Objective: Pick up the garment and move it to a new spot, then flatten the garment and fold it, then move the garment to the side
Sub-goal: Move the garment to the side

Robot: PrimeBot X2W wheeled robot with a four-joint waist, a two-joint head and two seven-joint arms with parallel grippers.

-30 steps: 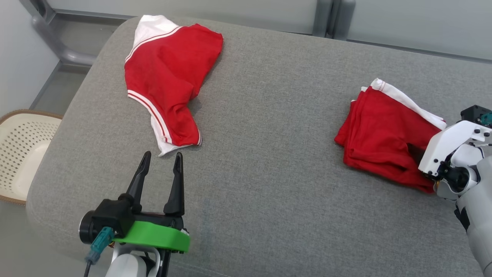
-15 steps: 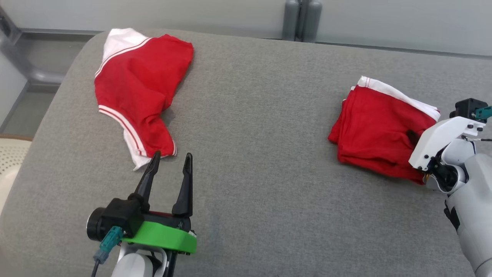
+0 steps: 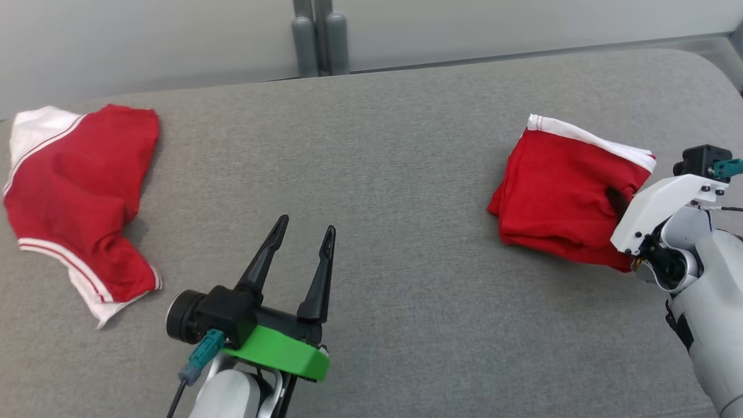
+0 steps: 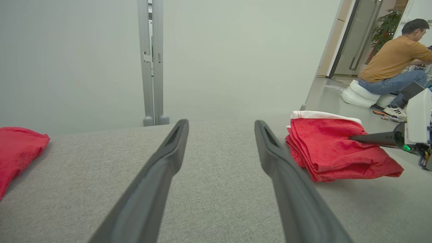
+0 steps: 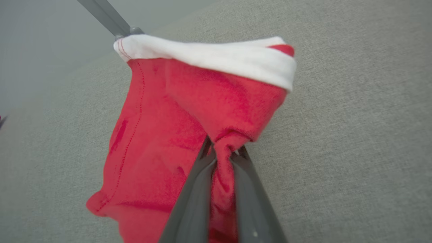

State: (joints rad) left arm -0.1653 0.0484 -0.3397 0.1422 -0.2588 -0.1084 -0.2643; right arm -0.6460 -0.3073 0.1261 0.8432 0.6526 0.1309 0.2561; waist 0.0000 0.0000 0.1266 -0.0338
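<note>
Basically an office-turned-lab: pale partition panels [image 4: 236, 50] and a grey post [image 4: 151, 60] are seen behind the padded counter [image 4: 216, 202]. Beyond its end, a person [image 4: 391, 67] is seated low by a glass door [image 4: 357, 37] and a potted plant [image 4: 384, 30].

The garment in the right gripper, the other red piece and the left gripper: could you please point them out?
garment [image 3: 551, 186]: head view, middle of its folded red top.
other red piece [image 3: 75, 186]: head view, its red middle.
left gripper [image 3: 306, 223]: head view, midway between its open fingertips.
</note>
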